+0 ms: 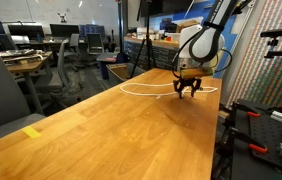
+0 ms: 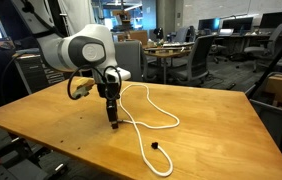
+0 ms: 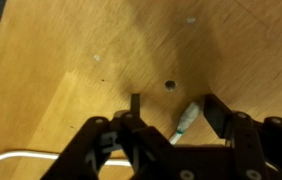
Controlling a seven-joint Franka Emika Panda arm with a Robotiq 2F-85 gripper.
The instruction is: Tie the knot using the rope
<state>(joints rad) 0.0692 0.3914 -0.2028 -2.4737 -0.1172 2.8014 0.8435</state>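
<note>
1. Where the table (image 2: pixel 216 125) comes closest to the camera in an exterior view, the rope (image 2: pixel 159 126) trails toward the near edge and stops just short of it.
2. A bit further back, it swings out right in a loose loop, then curls back left to the gripper (image 2: pixel 115 122), which points straight down at the wood.
3. The wrist view shows the jaws spread. One rope end lies flat between them, closer to the right-hand finger (image 3: pixel 217 112), and it's not pinched as far as I can see.
4. Just past the fingertips there's a small dark spot (image 3: pixel 169 85) in the wood.
5. Way back are office chairs (image 2: pixel 196 60) and desks.
</note>
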